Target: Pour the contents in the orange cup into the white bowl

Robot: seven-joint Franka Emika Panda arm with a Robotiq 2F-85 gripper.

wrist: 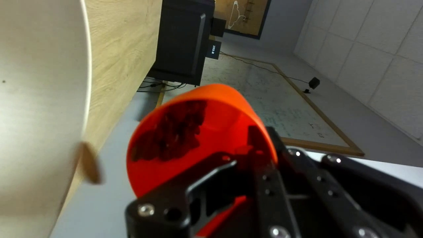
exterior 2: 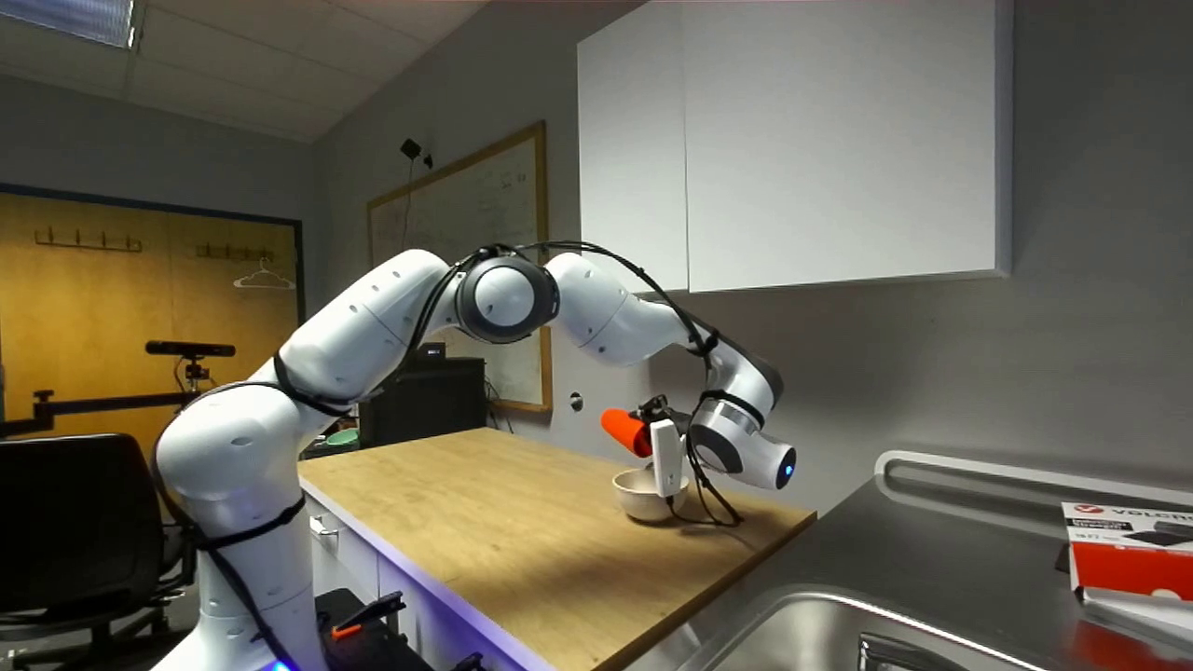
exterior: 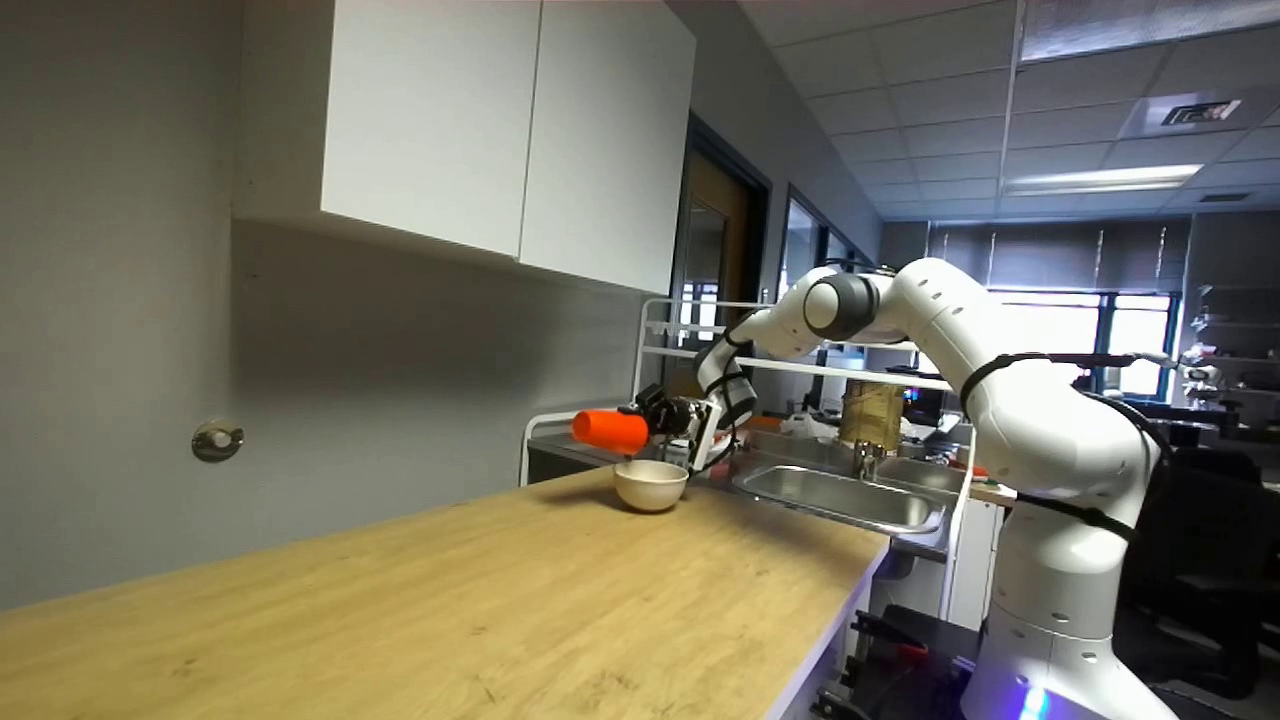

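Note:
The orange cup is held in the air above the white bowl, tilted nearly onto its side, its mouth a little lower than its base. My gripper is shut on the cup's rim wall. In the wrist view the gripper has one finger inside the orange cup and one outside. Dark lumpy contents lie inside the cup. A blurred brown piece shows between the cup and the white bowl. The cup and bowl also show in an exterior view; the bowl stands upright.
The bowl stands on a wooden counter near the wall. White cabinets hang above. A metal sink and a white rack rail lie beyond the counter's end. A red and white box lies beside the sink.

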